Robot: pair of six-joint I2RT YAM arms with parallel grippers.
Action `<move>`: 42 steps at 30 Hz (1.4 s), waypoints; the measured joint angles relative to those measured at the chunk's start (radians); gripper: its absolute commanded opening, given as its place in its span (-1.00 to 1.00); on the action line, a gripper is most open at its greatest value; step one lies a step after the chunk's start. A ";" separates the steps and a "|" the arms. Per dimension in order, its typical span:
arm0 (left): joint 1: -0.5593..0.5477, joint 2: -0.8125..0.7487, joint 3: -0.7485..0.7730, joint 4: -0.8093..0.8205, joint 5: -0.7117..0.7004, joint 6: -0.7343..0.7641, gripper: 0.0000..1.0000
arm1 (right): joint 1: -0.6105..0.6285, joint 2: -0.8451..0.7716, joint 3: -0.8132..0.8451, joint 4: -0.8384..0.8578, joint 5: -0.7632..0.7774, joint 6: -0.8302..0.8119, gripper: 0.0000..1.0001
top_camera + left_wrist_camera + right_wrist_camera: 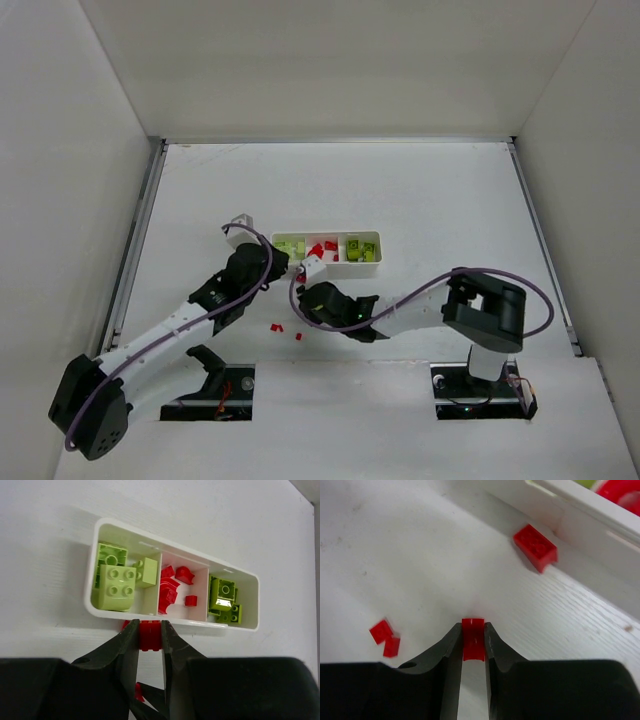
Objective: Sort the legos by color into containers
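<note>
our left gripper (149,628) pinches a red lego (150,637), tray (200,623) just ahead; our right gripper (473,629) clamps another red piece (473,645).

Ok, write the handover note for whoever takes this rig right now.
Left gripper: shut on a red brick, right at the tray's near wall.
Right gripper: shut on a second red brick, short of the tray.
Done: yellow-green bricks in both end compartments, red pieces in the middle one.
Left: drop both held bricks in the middle; then collect the loose red brick beside the tray and three small red bricks farther out.
</note>
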 measured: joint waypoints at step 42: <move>-0.238 0.154 -0.027 0.113 -0.151 0.056 -0.03 | -0.328 -0.146 -0.005 0.024 -0.055 0.137 -0.11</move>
